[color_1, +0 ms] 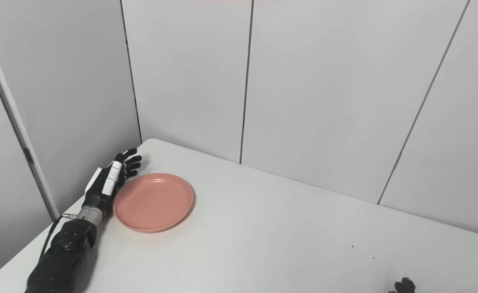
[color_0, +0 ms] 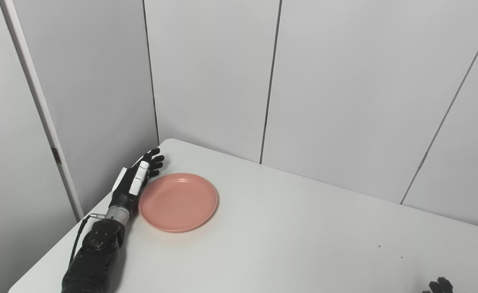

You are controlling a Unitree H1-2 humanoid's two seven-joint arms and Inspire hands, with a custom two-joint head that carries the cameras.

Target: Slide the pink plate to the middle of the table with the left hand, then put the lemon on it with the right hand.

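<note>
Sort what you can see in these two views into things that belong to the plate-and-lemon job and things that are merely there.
Belongs to the job:
pink plate
left hand, open beside the plate
right hand, only its fingertips in view
table

Merely there:
wall panels

The lemon is not in view.

My left hand beside the pink plate

My left hand (color_0: 135, 181) is lying open against the left rim of the pink plate (color_0: 178, 202), fingers (color_0: 154, 159) stretching toward the white table's (color_0: 288, 240) far corner. My right hand (color_0: 438, 286) is barely peeking in at the bottom edge, probably fingertips only.
</note>
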